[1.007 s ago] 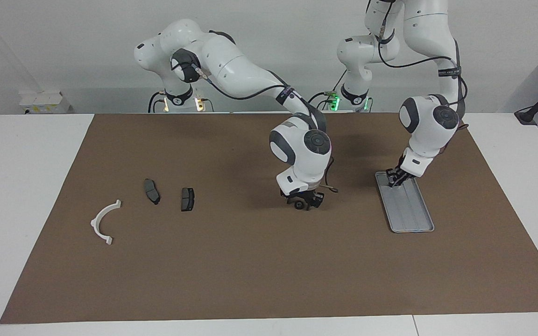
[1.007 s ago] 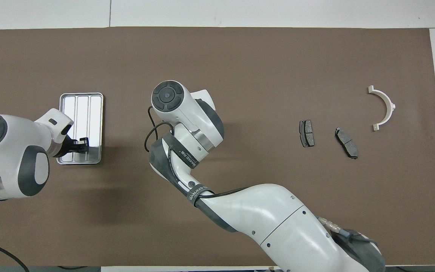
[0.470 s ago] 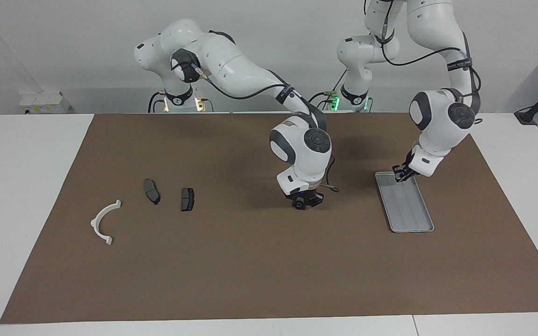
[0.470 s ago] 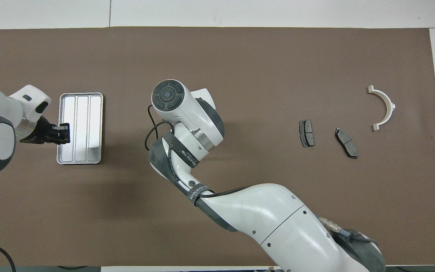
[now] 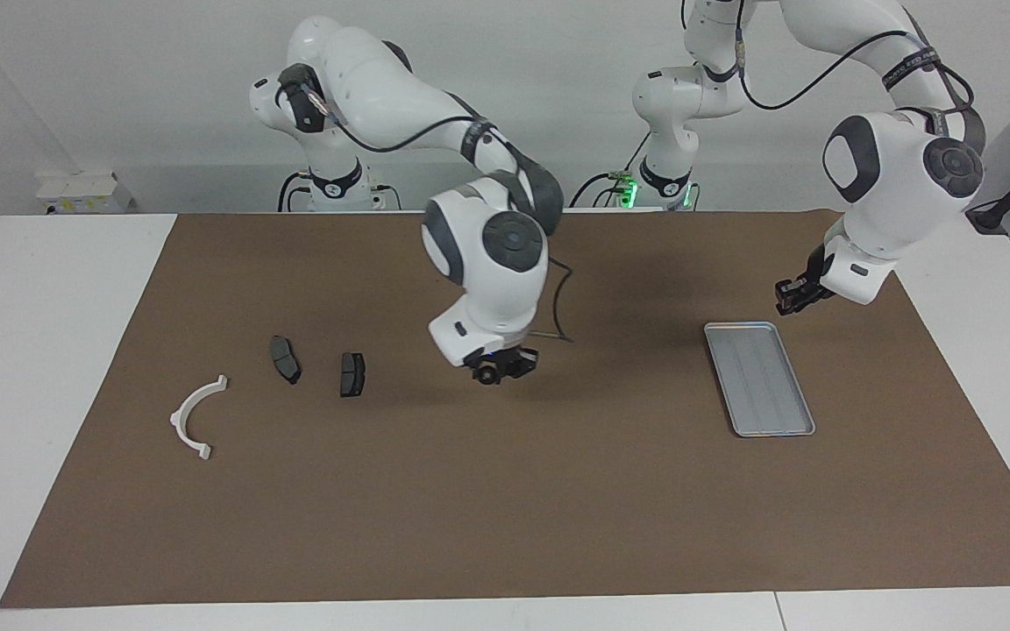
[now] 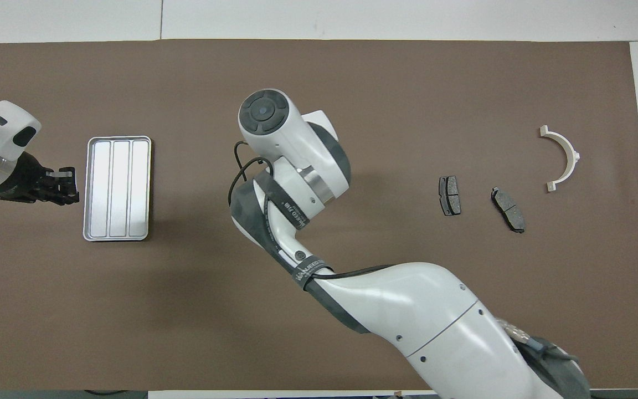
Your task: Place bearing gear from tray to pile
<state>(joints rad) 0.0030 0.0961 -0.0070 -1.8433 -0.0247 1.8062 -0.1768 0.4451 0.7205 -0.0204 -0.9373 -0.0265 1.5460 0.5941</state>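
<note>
The silver ribbed tray [image 5: 759,390] lies bare on the brown mat toward the left arm's end, also seen from overhead [image 6: 117,188]. My right gripper [image 5: 498,366] hangs over the middle of the mat, shut on a small dark round bearing gear [image 5: 487,375]; in the overhead view its wrist hides it. The pile lies toward the right arm's end: a white half-ring bracket [image 5: 196,416] and two dark pads [image 5: 285,359] [image 5: 352,374]. My left gripper [image 5: 793,296] is raised beside the tray's end nearest the robots, and shows overhead [image 6: 64,185].
The brown mat [image 5: 505,526] covers most of the white table. From overhead, the bracket [image 6: 562,158] and the pads [image 6: 449,195] [image 6: 508,209] lie apart from each other. The right arm's forearm [image 6: 407,310] spans the mat's near part.
My right gripper has risen and moved with the gear toward the pile. My left gripper has lifted off the tray and drawn back toward the left arm's end of the table.
</note>
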